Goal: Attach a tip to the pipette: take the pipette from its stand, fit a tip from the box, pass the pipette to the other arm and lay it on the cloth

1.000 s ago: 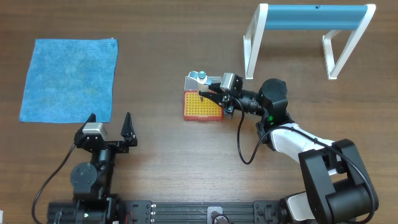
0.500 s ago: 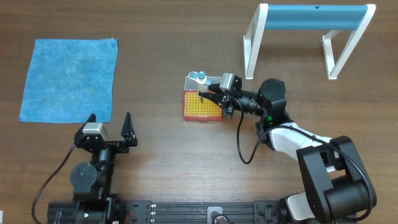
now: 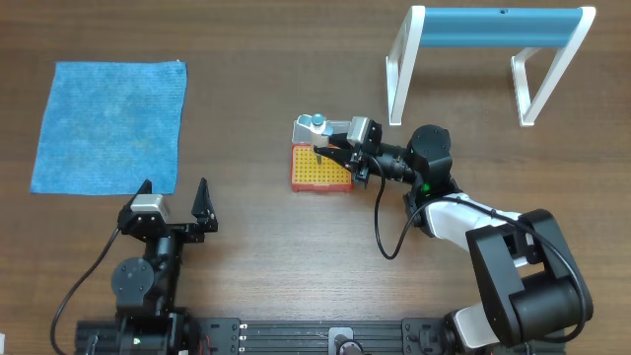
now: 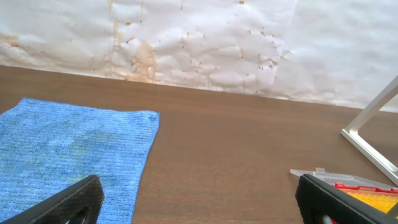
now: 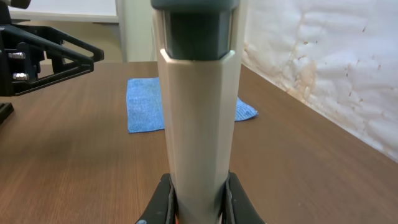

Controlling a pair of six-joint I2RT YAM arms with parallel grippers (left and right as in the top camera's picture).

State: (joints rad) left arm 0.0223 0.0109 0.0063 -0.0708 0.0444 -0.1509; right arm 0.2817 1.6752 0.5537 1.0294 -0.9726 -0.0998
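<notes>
The pipette's (image 3: pixel 315 123) lower end shows past the right claw's finger in the top view, but whether a tip is fitted cannot be told. In the right wrist view the pale pipette body stands upright in the middle, its upper part cut off by the edge, and it blocks whatever lies straight beneath. The orange tip box (image 3: pixel 319 170) sits near the middle of the brown table (image 3: pixel 296 256). In the left wrist view only a corner of the box shows, partly behind a finger. The pipette's head shows at the box's far edge, but whether it hangs right over the tips cannot be told. The right claw is closed on the pipette body, one finger (image 5: pixel 163 200) pressed to each side. The left claw (image 3: pixel 175 194) rests wide apart and holds nothing, near the bottom corner of the blue cloth (image 3: pixel 108 126), which lies flat at the table's far left. The white and blue stand (image 3: pixel 498 28) is at the far right, well apart from the box.
</notes>
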